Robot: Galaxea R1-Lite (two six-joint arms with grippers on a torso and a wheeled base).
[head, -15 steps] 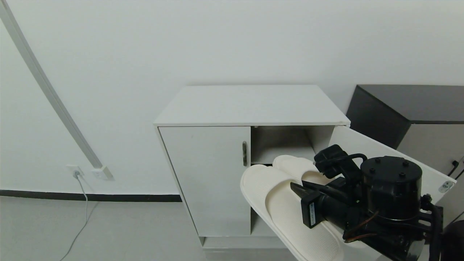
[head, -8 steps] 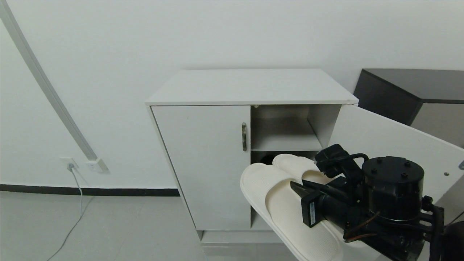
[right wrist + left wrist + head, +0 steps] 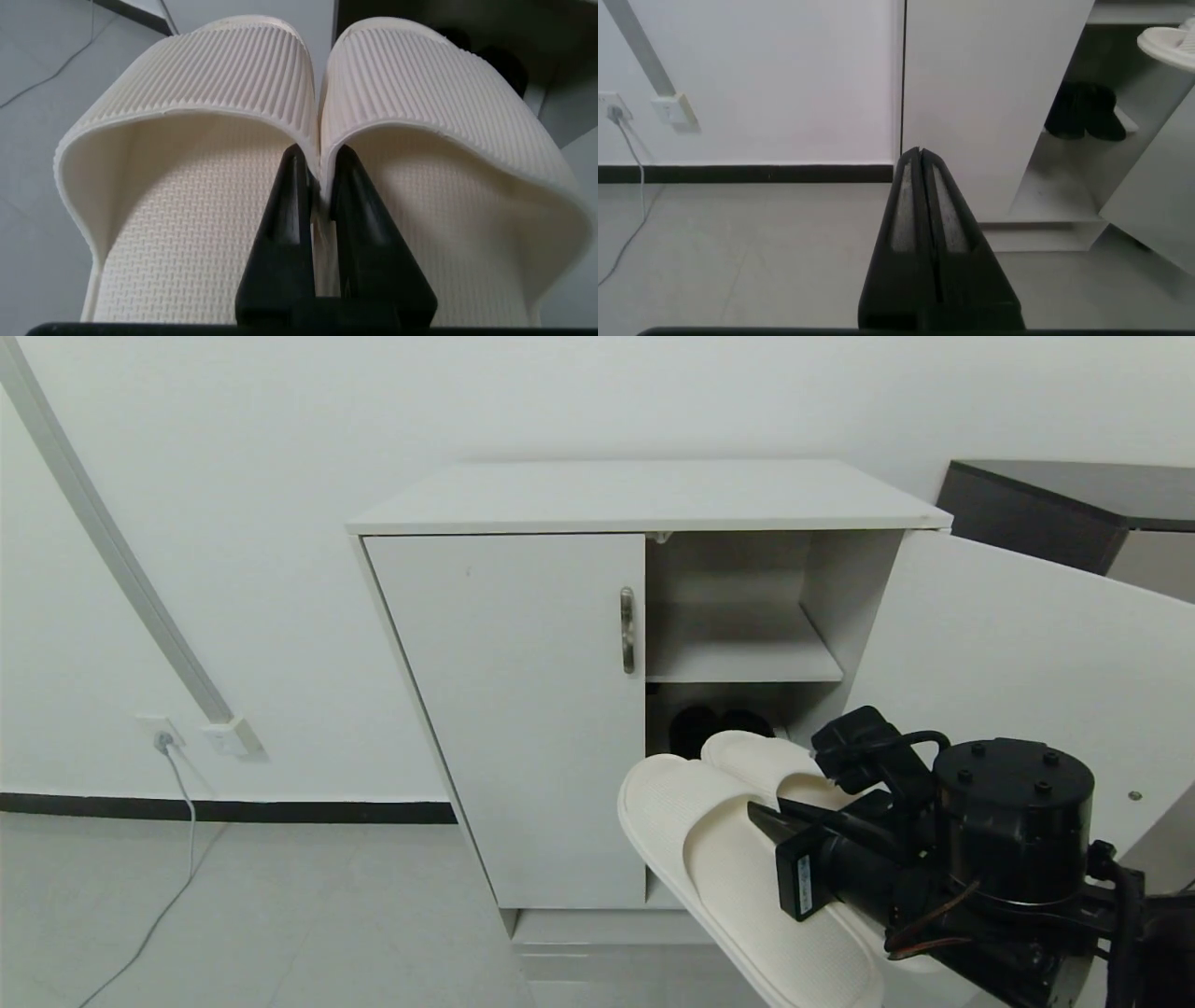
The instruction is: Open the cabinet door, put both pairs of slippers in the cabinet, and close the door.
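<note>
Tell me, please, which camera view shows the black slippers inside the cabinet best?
The left wrist view: the black slippers stand side by side in the cabinet's lower compartment, unobstructed. The head view shows only their tops, behind the white slippers. The right wrist view shows just dark slivers past the white slippers' toes.

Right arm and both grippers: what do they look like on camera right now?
Right arm: black, with a round drum-shaped joint cap studded with screws, a looped black cable, thin reddish wires beneath and a small white label. Right gripper: two black wedge fingers. Left gripper: black tapering fingers with greyish strips.
</note>
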